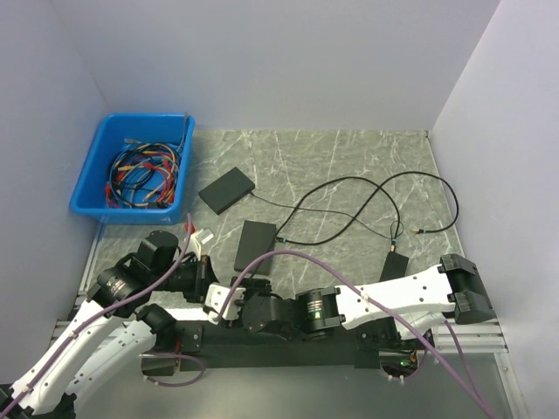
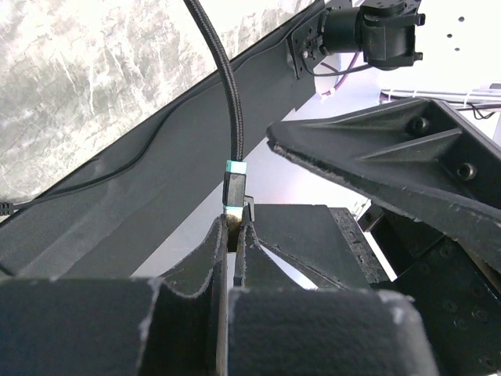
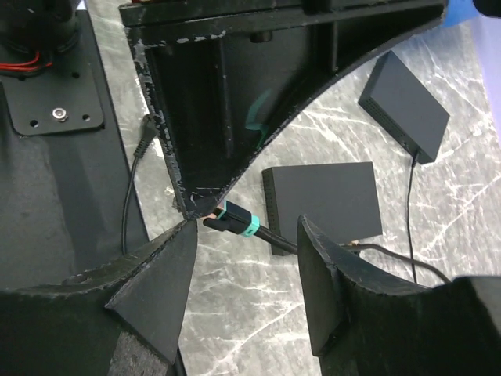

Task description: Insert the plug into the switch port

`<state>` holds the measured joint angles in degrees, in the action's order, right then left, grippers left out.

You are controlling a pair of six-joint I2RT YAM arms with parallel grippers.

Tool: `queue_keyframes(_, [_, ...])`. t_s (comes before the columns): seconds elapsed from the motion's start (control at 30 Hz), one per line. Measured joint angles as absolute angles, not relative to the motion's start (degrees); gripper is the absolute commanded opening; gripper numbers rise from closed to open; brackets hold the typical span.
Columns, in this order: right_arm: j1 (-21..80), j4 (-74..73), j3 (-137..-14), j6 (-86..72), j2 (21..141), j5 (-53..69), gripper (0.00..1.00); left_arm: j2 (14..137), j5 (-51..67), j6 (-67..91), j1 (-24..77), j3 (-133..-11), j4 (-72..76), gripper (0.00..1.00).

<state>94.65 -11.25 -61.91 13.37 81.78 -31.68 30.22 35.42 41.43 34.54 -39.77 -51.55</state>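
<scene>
Pinching the plug (image 2: pixel 234 188) by its front end, the left gripper (image 2: pixel 232 227) is pressing its two fingers (image 2: pixel 200 254) together on it, up in the air between the two arms at the near side of the table (image 1: pixel 349 157). The right gripper (image 3: pixel 246 227) is hanging around the plug with its jaws spread wide, one finger on each side, not touching it. I think this is the swap step: the right gripper is getting ready to take the plug by its back part. Next it needs to close softly on the black body, and then the left one has to let go. The plug's long side is lying in line with the left fingers. Its metal tip is hiding between them, and its cable (image 2: pixel 223 78) end is pointing out toward the nearer switch (image 3: pixel 321 200), so it needs turning round first.
</scene>
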Motion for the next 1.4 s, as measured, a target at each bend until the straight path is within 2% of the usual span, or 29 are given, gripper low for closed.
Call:
queue_keyframes(0.7, [93.2, -9.5, -61.9, 14.7, 83.4, -25.6, 0.52, 28.8, 34.7, 41.2, 34.5, -39.8, -53.5, 0.01])
queue_keyframes(0.93, [93.3, -9.3, -61.9, 15.3, 84.7, -24.5, 0.25, 28.8, 34.1, 41.2, 34.3, -39.8, -53.9, 0.01])
queue_keyframes(1.23, [93.2, -9.4, -61.8, 15.2, 84.7, -24.5, 0.02, 28.7, 33.7, 41.2, 34.3, -39.9, -54.0, 0.01])
queue_keyframes(1.4, [93.2, -7.6, -60.7, 14.1, 84.4, -24.9, 0.00, 28.6, 32.1, 41.1, 34.3, -40.8, -54.6, 0.28])
